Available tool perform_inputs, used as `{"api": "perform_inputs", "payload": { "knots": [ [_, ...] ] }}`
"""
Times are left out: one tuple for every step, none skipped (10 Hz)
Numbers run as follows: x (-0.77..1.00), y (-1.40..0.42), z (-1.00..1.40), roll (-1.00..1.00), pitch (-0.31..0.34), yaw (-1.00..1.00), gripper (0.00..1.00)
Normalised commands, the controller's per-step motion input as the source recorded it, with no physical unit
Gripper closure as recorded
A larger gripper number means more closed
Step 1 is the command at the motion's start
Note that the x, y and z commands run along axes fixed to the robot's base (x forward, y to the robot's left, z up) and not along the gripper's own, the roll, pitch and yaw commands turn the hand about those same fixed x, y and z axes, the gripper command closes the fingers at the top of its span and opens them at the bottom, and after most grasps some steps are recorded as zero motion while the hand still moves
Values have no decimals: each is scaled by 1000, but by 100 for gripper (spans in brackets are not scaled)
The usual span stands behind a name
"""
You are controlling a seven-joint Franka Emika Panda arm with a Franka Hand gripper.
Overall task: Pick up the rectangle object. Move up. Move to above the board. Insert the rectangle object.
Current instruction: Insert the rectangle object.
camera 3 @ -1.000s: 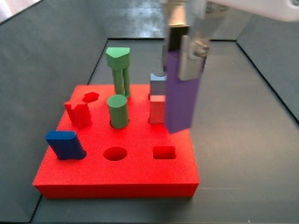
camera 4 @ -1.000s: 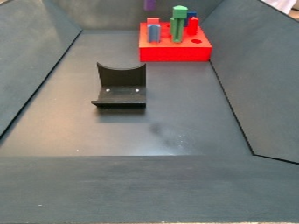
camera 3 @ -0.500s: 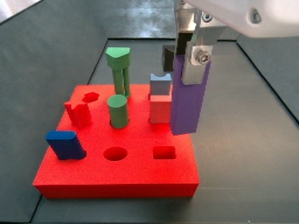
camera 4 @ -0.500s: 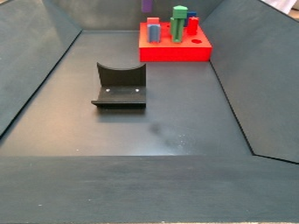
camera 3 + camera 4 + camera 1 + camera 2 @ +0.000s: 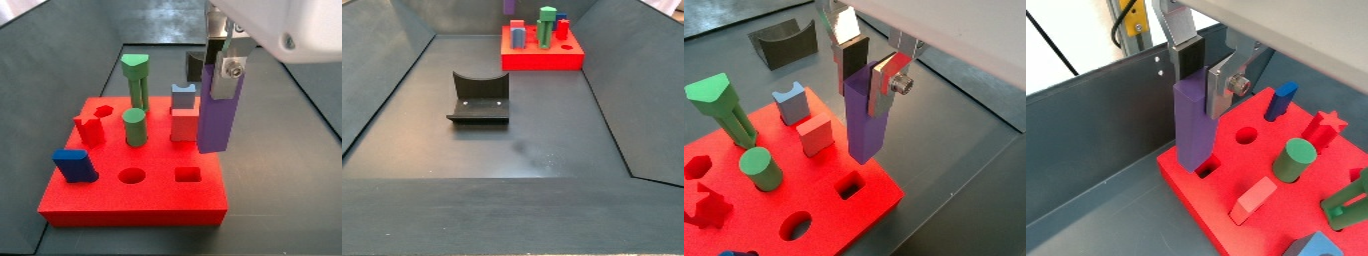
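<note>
Side view close-up — the gripper point(image 5: 222, 62) clamps the rectangle object point(image 5: 218, 113) upright above the board point(image 5: 134, 195).
Its lower end hangs over the board's right edge, beyond the square hole point(image 5: 189, 175); a wrist view sets that end just beside the hole point(image 5: 1204, 170). The wider side view shows the fixture point(image 5: 478, 99) — nearer, well apart.
</note>
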Motion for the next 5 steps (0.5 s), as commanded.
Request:
{"api": "perform_inputs", "payload": {
  "knots": [
    [-71, -89, -346, 277, 13, -154, 100],
    [-100, -57, -351, 214, 0, -283, 100],
    [0, 0, 0, 0, -14, 0, 100],
    [0, 0, -26, 0, 0, 0, 100],
    [0, 0, -80, 27, 14, 0, 100]
  ]
}}
